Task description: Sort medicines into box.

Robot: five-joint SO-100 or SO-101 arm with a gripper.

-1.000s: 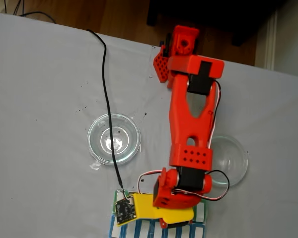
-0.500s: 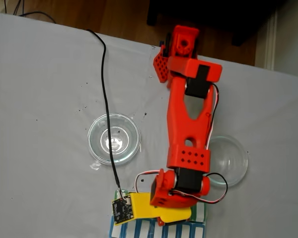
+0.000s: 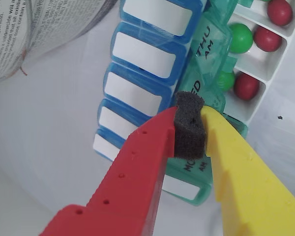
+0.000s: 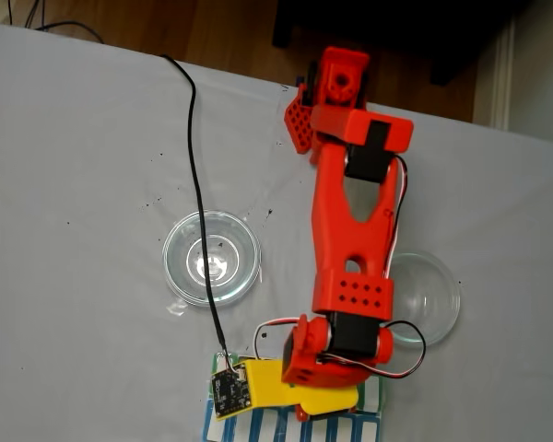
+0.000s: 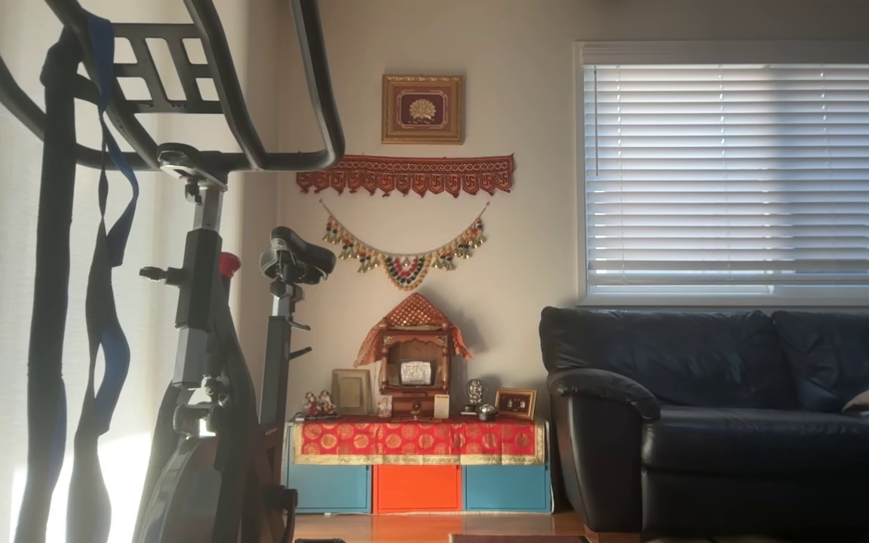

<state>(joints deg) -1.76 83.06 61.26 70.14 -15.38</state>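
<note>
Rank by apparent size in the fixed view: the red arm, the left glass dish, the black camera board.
1. Red arm
2. Left glass dish
3. Black camera board

The arm stands nearer the camera, exaggerating its size.

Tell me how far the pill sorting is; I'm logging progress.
Done: red balls and green balls sit in open compartments of the green organizer. In hand: the end effector sits at a WED lid, foam pad between its fingers. Left: closing lids, probably.
</note>
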